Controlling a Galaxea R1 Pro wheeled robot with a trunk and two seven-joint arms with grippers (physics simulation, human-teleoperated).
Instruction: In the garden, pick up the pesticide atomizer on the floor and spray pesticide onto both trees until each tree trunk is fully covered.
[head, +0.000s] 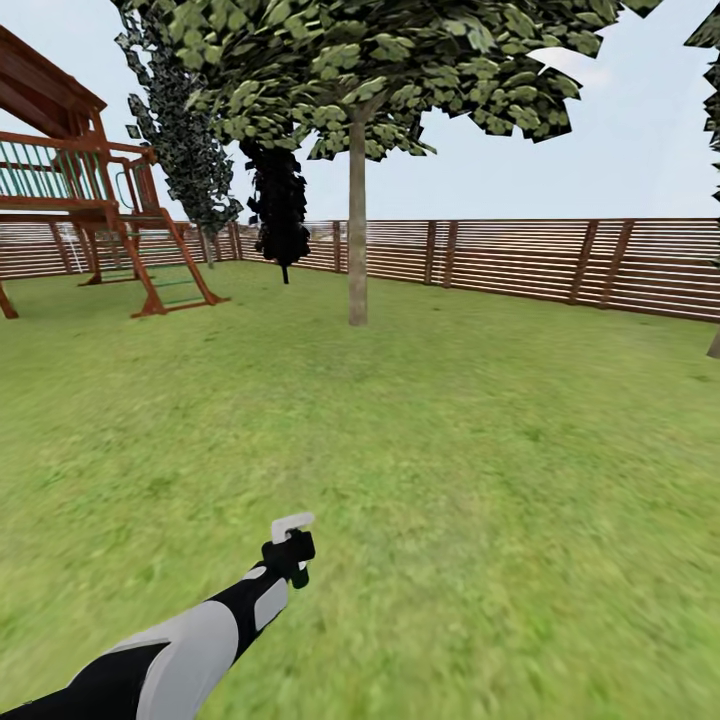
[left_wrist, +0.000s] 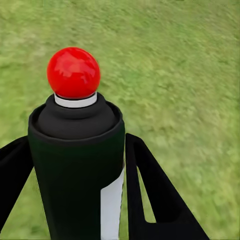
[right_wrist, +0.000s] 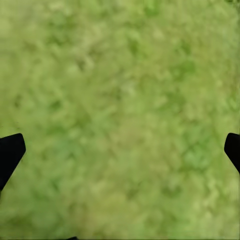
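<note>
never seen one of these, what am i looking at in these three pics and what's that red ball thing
It is a simulated wheeled robot with two arms, steered by a person. The big picture comes from a camera on its head: you see its left arm reaching out over a lawn, with a tree, a wooden fence and a playset further back.

The other two pictures come from cameras near each gripper, looking along its fingers. In the left wrist view, the left gripper is shut on the atomizer, a dark spray bottle; the red ball is its top. The black shapes either side are the fingers.

In the right wrist view, the right gripper is open over bare grass, only its black fingertips showing at the edges.
</note>
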